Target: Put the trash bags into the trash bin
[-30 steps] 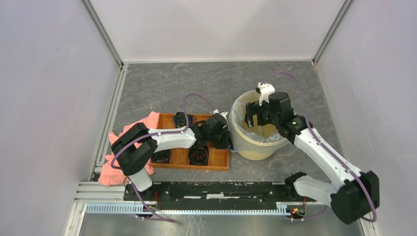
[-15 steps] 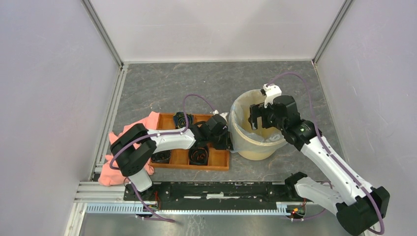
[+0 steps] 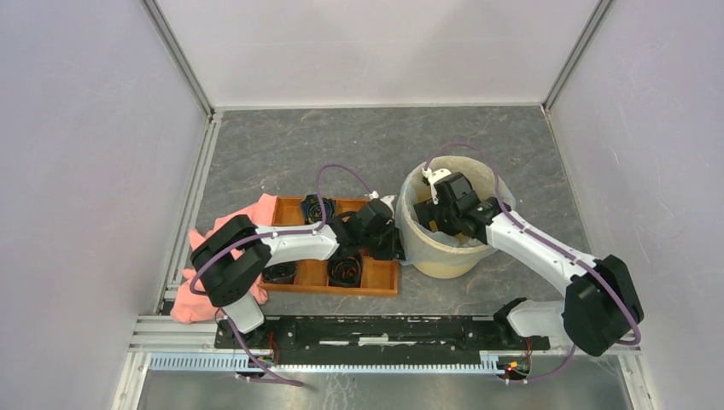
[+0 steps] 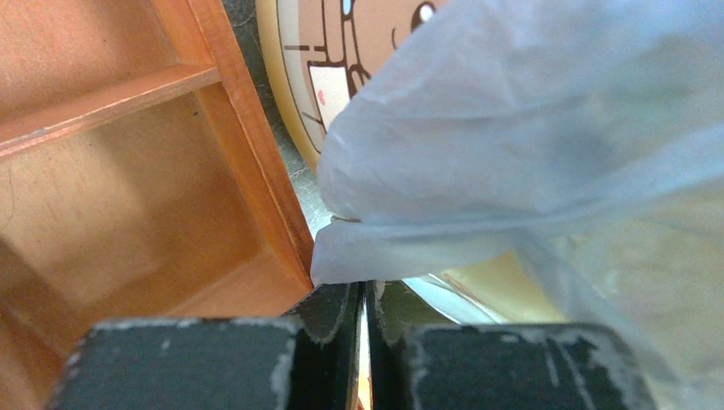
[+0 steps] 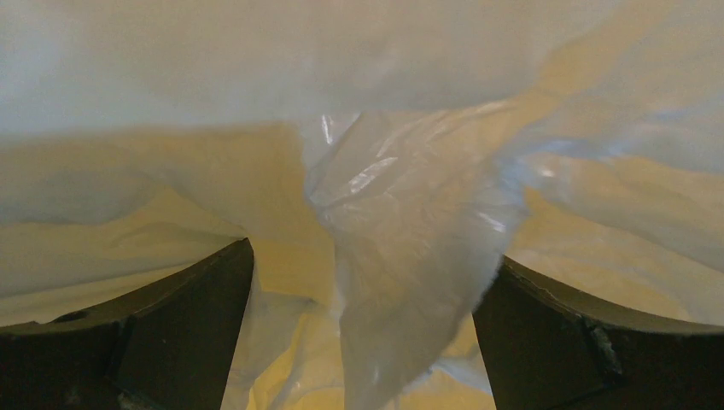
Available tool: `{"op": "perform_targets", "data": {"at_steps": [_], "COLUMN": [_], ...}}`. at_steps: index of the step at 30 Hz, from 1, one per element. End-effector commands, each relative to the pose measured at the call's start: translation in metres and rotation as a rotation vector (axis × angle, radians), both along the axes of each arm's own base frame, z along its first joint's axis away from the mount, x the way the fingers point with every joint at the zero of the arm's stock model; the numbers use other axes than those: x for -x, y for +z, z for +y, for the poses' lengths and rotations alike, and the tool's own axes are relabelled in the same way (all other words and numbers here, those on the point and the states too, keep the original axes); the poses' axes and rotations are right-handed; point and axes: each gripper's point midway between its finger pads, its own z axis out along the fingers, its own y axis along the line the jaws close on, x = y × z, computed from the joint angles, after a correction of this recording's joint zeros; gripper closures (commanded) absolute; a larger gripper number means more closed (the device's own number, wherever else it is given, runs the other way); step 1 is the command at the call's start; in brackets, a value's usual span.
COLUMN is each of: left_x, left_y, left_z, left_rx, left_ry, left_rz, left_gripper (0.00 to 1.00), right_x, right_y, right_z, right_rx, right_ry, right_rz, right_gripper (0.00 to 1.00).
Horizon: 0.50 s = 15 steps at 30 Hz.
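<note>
Fingers of left gripper (image 4: 363,295) pinch trash bag (image 4: 529,128) hem outside yellow bucket (image 3: 440,260); right gripper (image 5: 376,256) wide inside. Likely lining step; next, press film down.

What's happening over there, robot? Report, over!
Left gripper shut on trash bag edge outside the trash bin. Right gripper open inside the bin, bag fold between its fingers. Bag draped over the rim. Tray close beside, not blocking.
</note>
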Motion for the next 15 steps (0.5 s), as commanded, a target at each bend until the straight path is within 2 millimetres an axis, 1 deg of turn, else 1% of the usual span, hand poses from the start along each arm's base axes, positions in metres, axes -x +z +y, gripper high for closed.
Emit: {"op": "perform_targets", "data": {"at_steps": [1,3,5,7,8,10,12,13,15], "left_x": [-0.004,-0.006,-0.008,-0.009,-0.008,-0.008,-0.006,-0.006,-0.005], "left_y": [0.017,0.018,0.022,0.027,0.026,0.029,0.032,0.034,0.038], "left_z": [-0.004,-0.003,-0.002,0.002,0.007,0.013,0.019,0.021,0.023], "left_rx": [0.057,0.056,0.062,0.072,0.068,0.072,0.079,0.084,0.095], "left_ry": [0.043,0.058,0.074,0.093,0.102,0.119,0.132,0.136,0.139], "left_rz": [-0.020,-0.028,-0.042,-0.060,-0.065,-0.078,-0.089,-0.094,-0.102], "left_gripper": [0.88,0.85,0.80,0.71,0.68,0.58,0.45,0.39,0.31], "right_x": [-0.007,-0.008,-0.006,-0.003,-0.001,0.002,0.003,0.004,0.004], "right_y": [0.004,0.012,0.023,0.036,0.043,0.054,0.053,0.047,0.031], "right_z": [0.013,0.016,0.010,0.005,0.004,0.002,0.002,0.002,0.005], "right_rx": [-0.032,-0.038,-0.023,-0.019,-0.020,-0.025,-0.033,-0.030,-0.029], "right_ry": [0.025,0.034,0.029,0.037,0.041,0.049,0.054,0.052,0.056], "right_rz": [-0.043,-0.055,-0.077,-0.101,-0.112,-0.129,-0.132,-0.125,-0.098], "right_gripper": [0.02,0.02,0.02,0.02,0.02,0.02,0.02,0.02,0.02]}}
